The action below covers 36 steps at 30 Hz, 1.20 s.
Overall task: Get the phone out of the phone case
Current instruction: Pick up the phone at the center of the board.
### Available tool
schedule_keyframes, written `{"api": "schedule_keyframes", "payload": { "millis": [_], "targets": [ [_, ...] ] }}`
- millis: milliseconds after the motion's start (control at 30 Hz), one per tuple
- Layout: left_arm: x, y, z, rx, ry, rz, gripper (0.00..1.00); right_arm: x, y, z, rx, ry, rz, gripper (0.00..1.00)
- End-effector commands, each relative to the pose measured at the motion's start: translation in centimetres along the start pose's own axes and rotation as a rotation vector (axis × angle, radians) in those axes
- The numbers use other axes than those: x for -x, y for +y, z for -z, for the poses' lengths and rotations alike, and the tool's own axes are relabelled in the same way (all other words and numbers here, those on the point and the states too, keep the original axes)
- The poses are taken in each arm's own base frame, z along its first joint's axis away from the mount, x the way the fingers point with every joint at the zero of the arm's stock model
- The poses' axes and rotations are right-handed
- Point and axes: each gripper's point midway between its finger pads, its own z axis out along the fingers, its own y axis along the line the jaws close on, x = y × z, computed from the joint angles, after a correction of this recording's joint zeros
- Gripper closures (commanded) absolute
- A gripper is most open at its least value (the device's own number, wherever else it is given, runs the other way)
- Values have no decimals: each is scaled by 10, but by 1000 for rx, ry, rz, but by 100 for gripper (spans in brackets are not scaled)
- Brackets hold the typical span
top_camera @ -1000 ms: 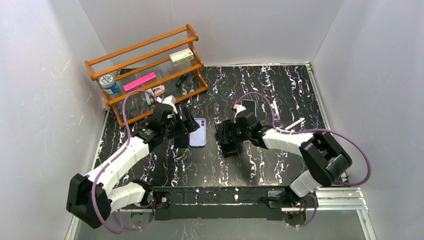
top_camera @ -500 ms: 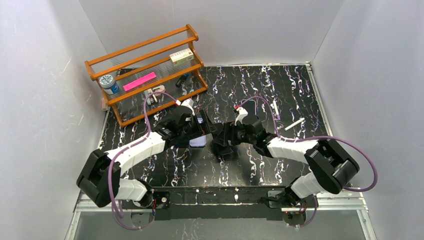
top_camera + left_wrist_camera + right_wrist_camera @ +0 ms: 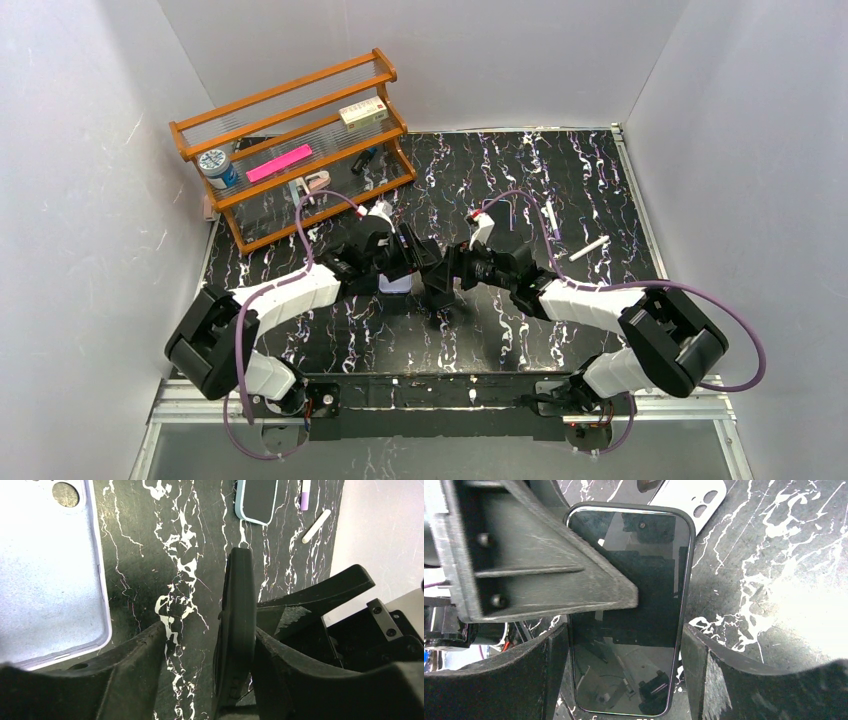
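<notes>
A phone in a black case [image 3: 659, 555] is held off the table, standing on its long edge [image 3: 240, 595]. My right gripper [image 3: 624, 635] is shut on the phone's two long sides, screen facing its camera. My left gripper [image 3: 210, 630] straddles the phone's thin edge. Its right finger [image 3: 280, 660] rests against one face, while the left finger [image 3: 130, 660] stands apart with marble showing in the gap. That left gripper's finger [image 3: 539, 570] crosses the screen's upper left in the right wrist view. From above, both grippers meet at the phone [image 3: 440, 282] mid-table.
An empty lavender case [image 3: 50, 570] lies flat left of the phone. A second phone in a pale case [image 3: 257, 500], a marker [image 3: 551, 215] and a white pen [image 3: 590, 247] lie further back. A wooden rack [image 3: 290, 140] with small items stands back left.
My left arm swung right from the lavender case to the phone, and its jaws narrowed around the phone's edge. My right arm carried the phone a little leftward.
</notes>
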Motion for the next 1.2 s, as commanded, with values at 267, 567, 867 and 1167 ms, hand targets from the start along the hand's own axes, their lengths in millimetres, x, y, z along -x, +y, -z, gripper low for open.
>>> {"api": "schedule_keyframes", "payload": {
  "millis": [267, 567, 867, 1167],
  "targets": [
    [6, -18, 4, -73, -27, 49, 94, 47, 46, 3, 169, -140, 108, 87],
    [42, -18, 31, -139, -215, 167, 100, 61, 56, 20, 180, -226, 3, 42],
    [71, -25, 60, -266, -365, 298, 100, 75, 60, 46, 168, -326, -116, 7],
    [92, -31, 95, -417, -508, 450, 100, 68, 69, 53, 234, -318, -232, 13]
  ]
}}
